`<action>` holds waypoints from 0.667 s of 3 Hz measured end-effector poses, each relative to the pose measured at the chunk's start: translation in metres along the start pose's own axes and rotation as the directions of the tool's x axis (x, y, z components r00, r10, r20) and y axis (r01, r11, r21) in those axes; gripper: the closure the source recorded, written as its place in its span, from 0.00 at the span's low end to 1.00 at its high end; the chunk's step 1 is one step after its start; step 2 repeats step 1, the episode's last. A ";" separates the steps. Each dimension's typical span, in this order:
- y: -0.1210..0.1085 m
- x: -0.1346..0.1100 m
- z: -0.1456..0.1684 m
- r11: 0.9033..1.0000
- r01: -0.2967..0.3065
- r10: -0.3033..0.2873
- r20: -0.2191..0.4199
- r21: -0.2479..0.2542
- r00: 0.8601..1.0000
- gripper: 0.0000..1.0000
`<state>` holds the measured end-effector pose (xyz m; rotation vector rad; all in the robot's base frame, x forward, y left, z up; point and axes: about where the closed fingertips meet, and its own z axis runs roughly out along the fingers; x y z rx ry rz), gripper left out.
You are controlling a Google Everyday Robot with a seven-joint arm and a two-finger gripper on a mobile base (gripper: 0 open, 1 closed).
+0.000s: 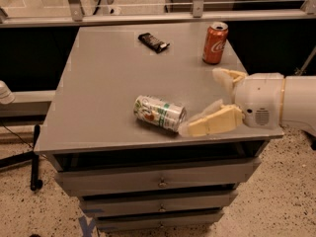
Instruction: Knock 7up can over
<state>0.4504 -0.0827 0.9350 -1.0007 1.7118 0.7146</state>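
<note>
The 7up can (159, 113), silver-white with green lettering and a small red mark, lies on its side near the front edge of the grey table (108, 78). My gripper (201, 101) comes in from the right, low over the table's front right part. It is open and holds nothing. Its cream lower finger (212, 122) points left, with its tip right at the can's right end; I cannot tell whether they touch. The upper finger (224, 77) sits farther back, well apart from the can.
A red cola can (215, 43) stands upright at the back right, just behind the gripper. A dark snack bar (153, 42) lies at the back middle. The table is a drawer cabinet with drawers (158, 181) below its front edge. A glass rail runs behind it.
</note>
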 end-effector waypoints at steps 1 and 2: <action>0.000 -0.001 -0.001 1.000 0.003 -0.003 -0.001 0.004 1.000 0.00; 0.000 -0.001 -0.001 1.000 0.003 -0.003 -0.001 0.004 1.000 0.00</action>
